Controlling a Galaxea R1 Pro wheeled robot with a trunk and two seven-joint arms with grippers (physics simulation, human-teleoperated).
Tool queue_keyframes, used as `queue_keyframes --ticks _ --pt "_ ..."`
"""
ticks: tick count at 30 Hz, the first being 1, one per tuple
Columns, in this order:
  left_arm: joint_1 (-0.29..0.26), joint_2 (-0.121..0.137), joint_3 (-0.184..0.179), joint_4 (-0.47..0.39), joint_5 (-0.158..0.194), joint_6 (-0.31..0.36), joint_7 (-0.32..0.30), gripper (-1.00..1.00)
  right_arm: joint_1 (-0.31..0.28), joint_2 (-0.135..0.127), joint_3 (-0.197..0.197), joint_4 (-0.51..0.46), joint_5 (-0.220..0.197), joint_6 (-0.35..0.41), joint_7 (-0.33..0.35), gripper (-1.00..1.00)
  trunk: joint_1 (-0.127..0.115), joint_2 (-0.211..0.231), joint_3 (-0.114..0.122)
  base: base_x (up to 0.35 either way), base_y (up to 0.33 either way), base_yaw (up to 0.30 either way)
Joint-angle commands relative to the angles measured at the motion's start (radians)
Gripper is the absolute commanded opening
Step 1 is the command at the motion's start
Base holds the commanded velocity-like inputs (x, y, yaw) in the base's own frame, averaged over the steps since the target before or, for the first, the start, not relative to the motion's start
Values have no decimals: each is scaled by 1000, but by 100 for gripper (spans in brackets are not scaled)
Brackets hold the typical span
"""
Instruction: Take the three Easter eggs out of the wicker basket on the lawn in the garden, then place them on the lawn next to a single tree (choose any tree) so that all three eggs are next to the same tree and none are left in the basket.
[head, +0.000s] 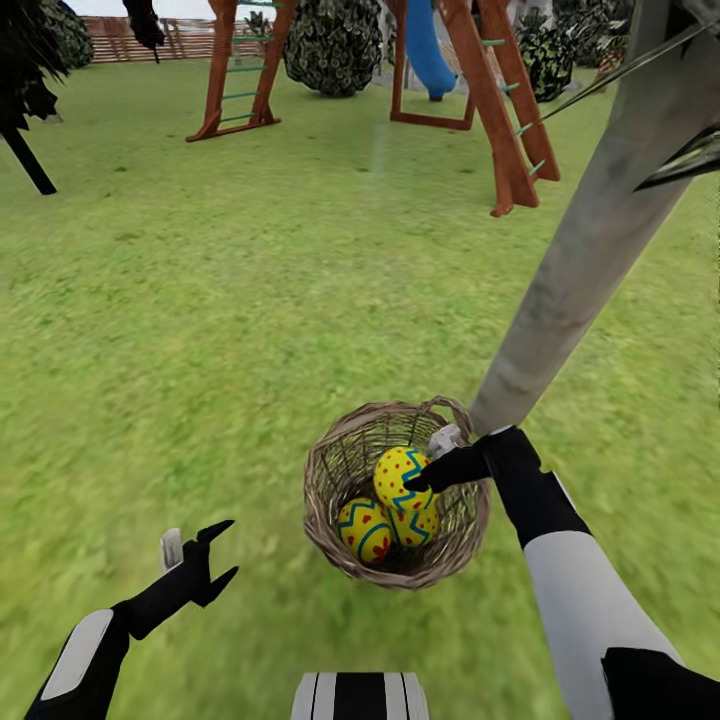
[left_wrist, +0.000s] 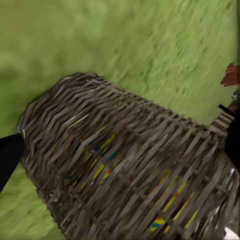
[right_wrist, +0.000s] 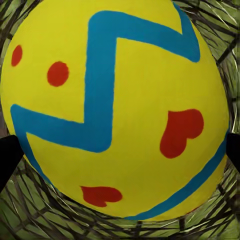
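Observation:
The wicker basket (head: 330, 500) stands on the lawn (head: 200, 330) at the foot of a pale-trunked tree (head: 570, 280). Three yellow Easter eggs lie in it: one on top (head: 395, 472), one lower left (head: 364, 530), one lower right (head: 420, 527). My right gripper (head: 420, 482) reaches into the basket from the right. In the right wrist view that gripper (right_wrist: 120, 152) is open, a fingertip (right_wrist: 7, 157) on either side of the top egg (right_wrist: 115, 105). My left gripper (head: 222, 552) hangs open over the grass left of the basket, facing the basket's woven wall (left_wrist: 125, 160).
A wooden playset (head: 500, 110) with a blue slide (head: 428, 50) stands far back on the grass. Round bushes (head: 335, 45) and a slat fence (head: 180, 38) lie behind it. A dark thin-trunked tree (head: 28, 160) is at the far left. Open grass stretches ahead and left.

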Motion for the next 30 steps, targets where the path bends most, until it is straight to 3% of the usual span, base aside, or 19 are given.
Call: queue_keyframes --ticks 1,17,30 --pt "-1 0 2 0 -4 6 -3 100 0 1 -4 14 15 6 8 -100 -1 0 3 0 0 0" --pt "-1 0 2 0 -4 5 -2 100 14 -5 -4 51 18 8 8 -100 -8 4 65 0 0 0" --pt "-1 0 2 0 -4 5 -2 100 14 -9 -4 83 16 8 8 -100 -57 94 106 0 0 0"
